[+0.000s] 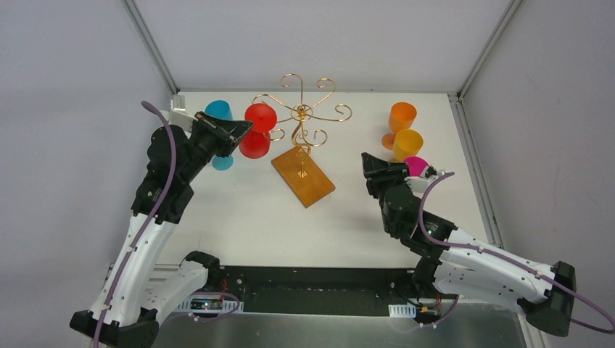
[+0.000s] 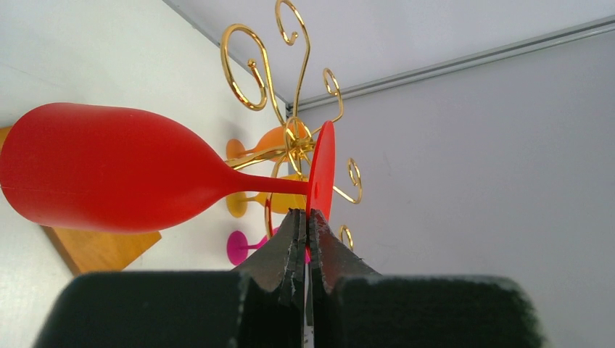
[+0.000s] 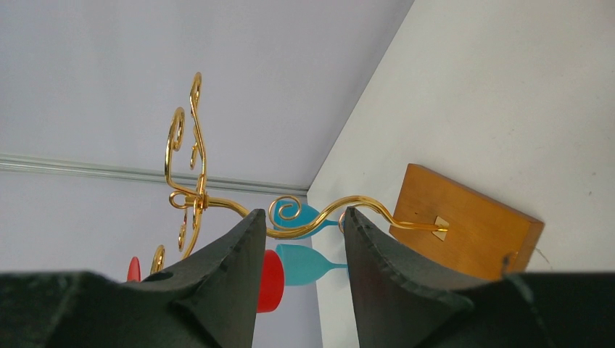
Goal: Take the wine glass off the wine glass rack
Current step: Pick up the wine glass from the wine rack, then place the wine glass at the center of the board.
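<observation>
The wine glass rack (image 1: 301, 116) is gold wire with curled arms on an orange-brown wooden base (image 1: 304, 180). My left gripper (image 1: 244, 130) is shut on the round foot (image 2: 323, 170) of a red wine glass (image 1: 255, 143). It holds the glass upside down in the air, just left of the rack's left scroll arms (image 2: 290, 138). In the left wrist view the bowl (image 2: 109, 167) points left and my fingertips (image 2: 306, 214) pinch the foot's lower edge. My right gripper (image 1: 373, 164) is open and empty, right of the base. It faces the rack's stem (image 3: 326, 221).
Two blue glasses (image 1: 217, 110) (image 1: 223, 163) stand at the back left behind my left arm. Two orange glasses (image 1: 402, 116) (image 1: 407, 143) and a pink one (image 1: 416, 165) stand at the back right, close to my right gripper. Walls close the back and sides.
</observation>
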`<state>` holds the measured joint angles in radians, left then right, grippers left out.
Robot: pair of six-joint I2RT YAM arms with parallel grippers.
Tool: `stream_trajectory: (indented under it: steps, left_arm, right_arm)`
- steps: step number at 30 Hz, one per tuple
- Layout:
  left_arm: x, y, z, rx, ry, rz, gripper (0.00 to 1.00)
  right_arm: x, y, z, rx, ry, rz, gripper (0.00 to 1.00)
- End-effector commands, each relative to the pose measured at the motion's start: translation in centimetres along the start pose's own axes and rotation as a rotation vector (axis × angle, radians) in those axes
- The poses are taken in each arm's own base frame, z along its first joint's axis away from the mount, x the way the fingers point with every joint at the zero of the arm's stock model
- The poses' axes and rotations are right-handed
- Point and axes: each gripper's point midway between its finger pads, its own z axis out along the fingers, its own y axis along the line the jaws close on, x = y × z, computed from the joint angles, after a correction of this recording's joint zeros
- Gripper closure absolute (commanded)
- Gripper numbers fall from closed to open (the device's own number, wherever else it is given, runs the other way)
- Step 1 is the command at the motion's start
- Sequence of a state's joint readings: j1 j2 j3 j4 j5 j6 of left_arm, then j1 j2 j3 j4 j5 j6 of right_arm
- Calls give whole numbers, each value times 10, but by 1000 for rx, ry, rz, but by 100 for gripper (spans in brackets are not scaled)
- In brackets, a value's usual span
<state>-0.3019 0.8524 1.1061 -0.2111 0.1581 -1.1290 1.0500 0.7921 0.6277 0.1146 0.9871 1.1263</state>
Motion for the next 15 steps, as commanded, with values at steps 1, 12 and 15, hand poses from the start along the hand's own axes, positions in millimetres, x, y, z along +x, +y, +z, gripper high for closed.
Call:
stream_trajectory:
  steps: [1,12,15]
  left_arm:
    - [-5,5,-17,-13,-41,77,100]
    - [12,3,-52,32,42,236,100]
    - [26,-5,-60,88,120,273,100]
  right_arm:
    - [-10,8,0,-17,-23,-46,53]
    - [23,22,-15,-130,278,-317,50]
    - [41,15,-23,-114,408,-408,48]
